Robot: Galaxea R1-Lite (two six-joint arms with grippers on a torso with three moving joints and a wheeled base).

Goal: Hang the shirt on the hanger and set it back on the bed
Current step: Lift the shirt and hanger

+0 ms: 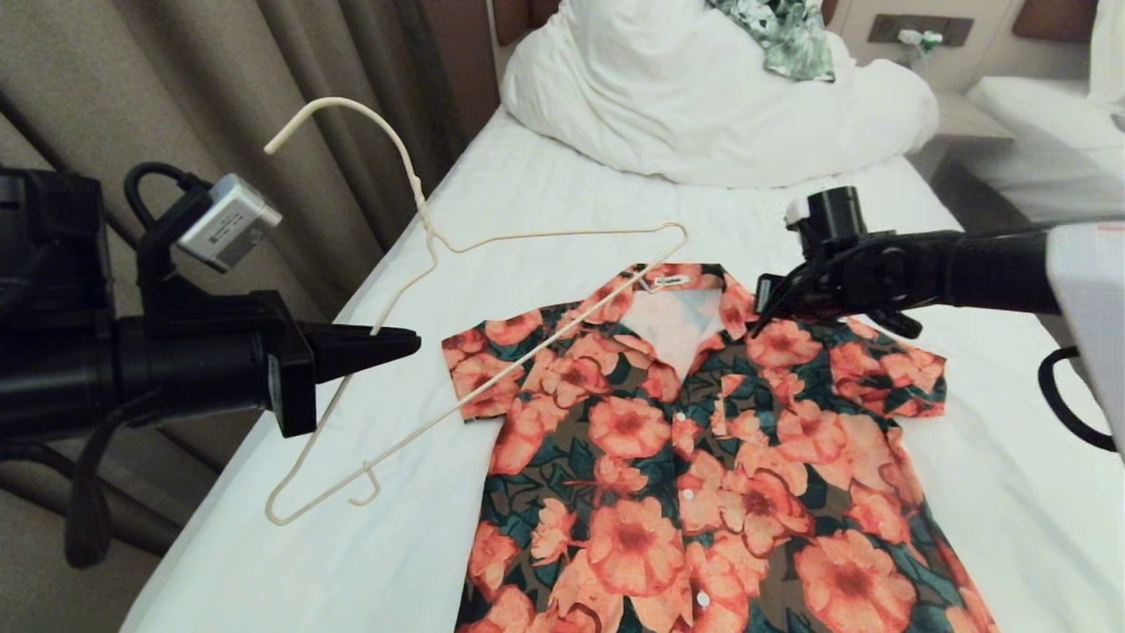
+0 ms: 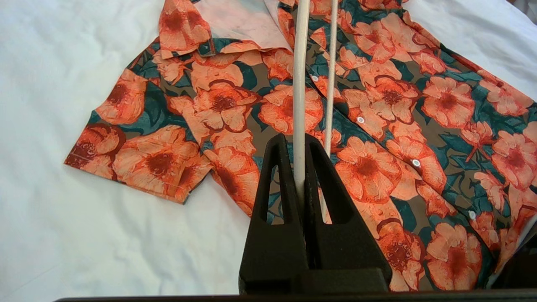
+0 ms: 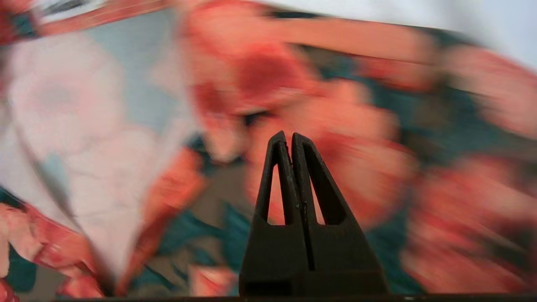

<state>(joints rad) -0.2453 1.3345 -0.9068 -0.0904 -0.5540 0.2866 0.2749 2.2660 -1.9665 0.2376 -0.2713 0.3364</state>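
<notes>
**Hanger in the left gripper, right gripper over the collar**

The shirt [image 1: 694,440] is lying flat and face up on the bed [image 1: 527,193], buttoned, with its collar pointing toward the head end and its hem running off the foot-end side of the head view. Its sleeves are spreading out to both sides, one reaching toward the left edge of the mattress, the other toward the right edge.

The left gripper [image 1: 400,341] is reaching in from the left edge of the bed, its fingers [image 2: 289,176] pressing together on one wire of the hanger [image 1: 492,237]. The hanger is being held off the sheet at a tilt: its hook is rising over the left edge toward the curtain [image 1: 264,114], one shoulder corner is lying over the shirt's collar label, and the other corner is hanging low by the left edge.

The right gripper [image 1: 760,325] is coming in from the right side, its fingers [image 3: 289,167] sitting fully closed with nothing between them, its tips hovering just over the collar's right-hand side.

A bunched white duvet [image 1: 703,105] is lying at the head end with a green leaf-print garment [image 1: 782,35] on top.
</notes>
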